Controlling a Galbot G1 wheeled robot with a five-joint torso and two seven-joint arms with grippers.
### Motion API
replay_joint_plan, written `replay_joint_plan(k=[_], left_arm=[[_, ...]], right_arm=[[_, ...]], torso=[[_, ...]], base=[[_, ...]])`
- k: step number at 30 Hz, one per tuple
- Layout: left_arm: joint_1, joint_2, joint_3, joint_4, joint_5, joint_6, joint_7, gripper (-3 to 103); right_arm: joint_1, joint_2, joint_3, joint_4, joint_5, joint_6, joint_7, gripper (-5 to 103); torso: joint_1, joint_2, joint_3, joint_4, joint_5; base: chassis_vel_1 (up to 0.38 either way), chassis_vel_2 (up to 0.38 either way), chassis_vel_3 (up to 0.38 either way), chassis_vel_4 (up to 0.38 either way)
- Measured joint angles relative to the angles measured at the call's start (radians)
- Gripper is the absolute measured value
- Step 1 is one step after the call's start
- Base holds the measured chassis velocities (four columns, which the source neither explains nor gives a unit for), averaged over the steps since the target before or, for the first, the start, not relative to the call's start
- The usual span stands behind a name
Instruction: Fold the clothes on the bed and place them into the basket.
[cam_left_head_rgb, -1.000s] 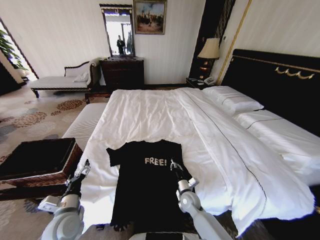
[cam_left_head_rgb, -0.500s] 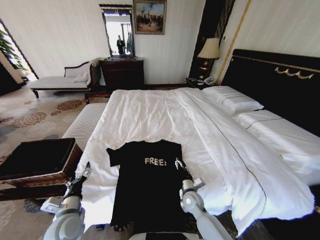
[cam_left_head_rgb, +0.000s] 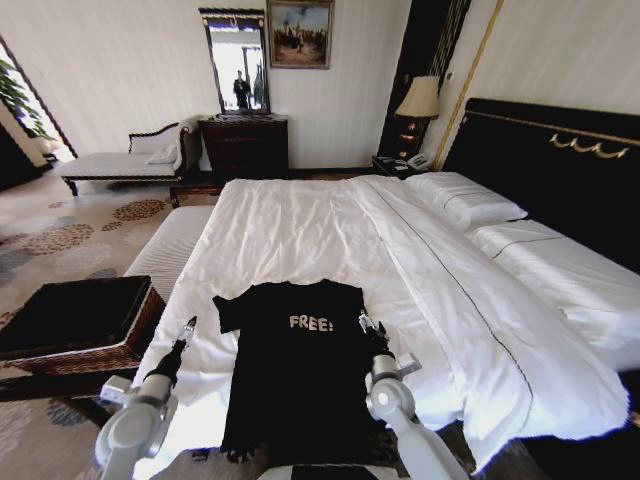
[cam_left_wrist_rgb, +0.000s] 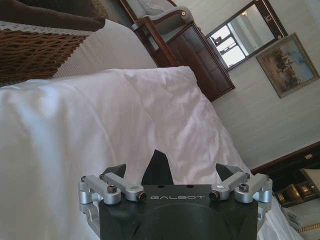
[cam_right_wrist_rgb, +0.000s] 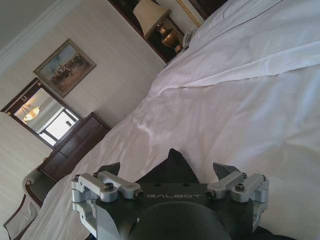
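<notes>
Now both open pincers, left (cam_left_head_rgb: 188, 325) and right (cam_left_head_rgb: 362, 318), flank the clothes (cam_left_head_rgb: 295, 370)

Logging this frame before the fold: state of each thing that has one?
T-shirt: unfolded, flat on the bed, lettering up, hem over the near edge.
Bed: made, sheets wrinkled.
Basket: holds no clothes, beside the bed on the robot's left.
Left gripper: open, above white sheet left of the shirt.
Right gripper: open, at the shirt's right sleeve.

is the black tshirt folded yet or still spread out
Spread out: the T-shirt lies flat on the bed, left sleeve out and the FREE! lettering showing.
</notes>
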Motion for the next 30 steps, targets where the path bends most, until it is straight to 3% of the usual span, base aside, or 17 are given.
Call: replay_joint_plan(k=[5, 11, 23, 25, 29, 30], left_arm=[[-0.105, 0.040, 0.051, 0.123, 0.039, 0.027, 0.023, 100], [-0.201, 0.028, 0.120, 0.242, 0.071, 0.033, 0.059, 100], [-0.274, 0.016, 0.225, 0.347, 0.150, 0.016, 0.092, 101], [-0.281, 0.013, 0.229, 0.356, 0.159, 0.009, 0.099, 98], [-0.291, 0.004, 0.234, 0.368, 0.169, 0.000, 0.108, 78], [-0.291, 0.004, 0.234, 0.368, 0.169, 0.000, 0.108, 78]], right_arm=[[0.003, 0.024, 0.000, -0.005, -0.023, 0.000, 0.005, 100], [0.007, 0.035, -0.001, -0.014, -0.029, -0.002, 0.009, 100], [0.002, 0.035, 0.019, -0.010, -0.029, -0.009, 0.033, 100], [0.001, 0.036, 0.021, -0.013, -0.032, -0.009, 0.038, 100], [-0.001, 0.041, 0.020, -0.027, -0.043, -0.010, 0.044, 100], [-0.001, 0.041, 0.020, -0.027, -0.043, -0.010, 0.044, 100]], torso=[[0.000, 0.000, 0.000, 0.0002, 0.0000], [0.000, 0.000, 0.000, 0.0003, -0.0001], [0.000, 0.000, 0.000, 0.0002, 0.0002], [0.000, 0.000, 0.000, 0.0002, 0.0001], [0.000, 0.000, 0.000, 0.0001, 0.0001], [0.000, 0.000, 0.000, 0.0001, 0.0001]], base=[[0.000, 0.000, 0.000, 0.000], [0.000, 0.000, 0.000, 0.000], [0.000, 0.000, 0.000, 0.000], [0.000, 0.000, 0.000, 0.000], [0.000, 0.000, 0.000, 0.000], [0.000, 0.000, 0.000, 0.000]])
